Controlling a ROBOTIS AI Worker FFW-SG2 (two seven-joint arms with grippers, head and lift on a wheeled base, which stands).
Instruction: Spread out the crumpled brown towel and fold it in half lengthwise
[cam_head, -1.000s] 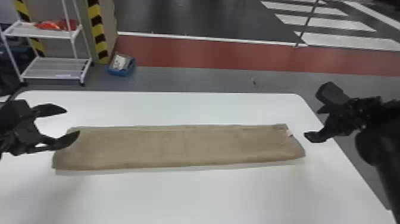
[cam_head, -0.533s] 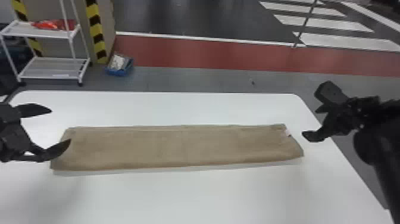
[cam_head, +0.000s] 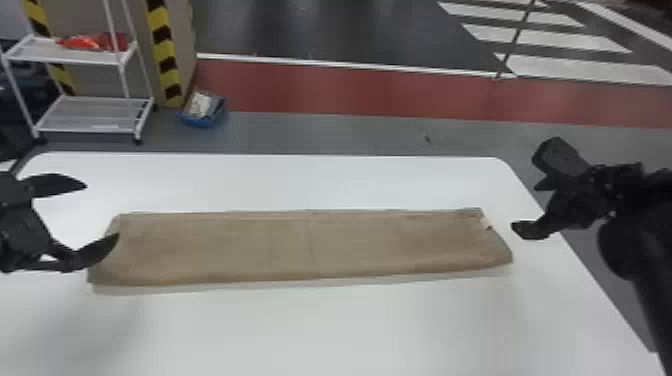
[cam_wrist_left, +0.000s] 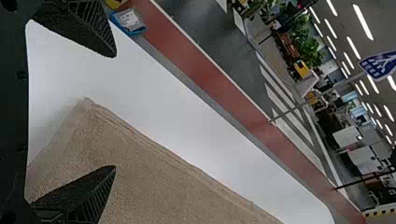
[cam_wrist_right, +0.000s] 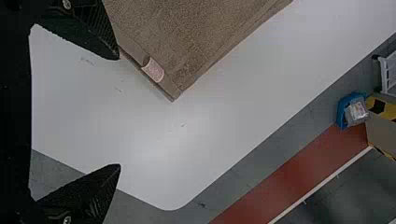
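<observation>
Brown towel (cam_head: 300, 247) lies flat on the white table (cam_head: 350, 325), approx. mid-depth, long axis running L–R, roughly parallel w/ the table's far edge; its short ends face the two grippers, the L end a bit deeper front-to-back than the R; near edge slopes slightly, its L corner closer to the robot than its R; both ends slant, near corners sticking out past the far ones; containers: blue bin (cam_head: 200, 121) on the floor beyond the table, toward the L, w/ a pale packet (cam_head: 200, 104) in it; white rack (cam_head: 90, 112) L of the bin, red-orange bag (cam_head: 90, 42) on its upper shelf; towel's look: long narrow folded strip, mostly smooth, faint crosswise crease approx. mid-length, layered edges along the far long side, small pale tag (cam_head: 485, 223) on the R end nr the far corner; L gripper (cam_head: 102, 210) at the towel's L end, fingers spread apart w/ nothing between them, one tip overlapping the towel in head view, can't tell if touching; R gripper (cam_head: 525, 192) just beyond the R end, nr the table's R edge, fingers also wide apart & empty; in R wrist view one fingertip shows right by the towel's tagged end, the other over the table's edge.
</observation>
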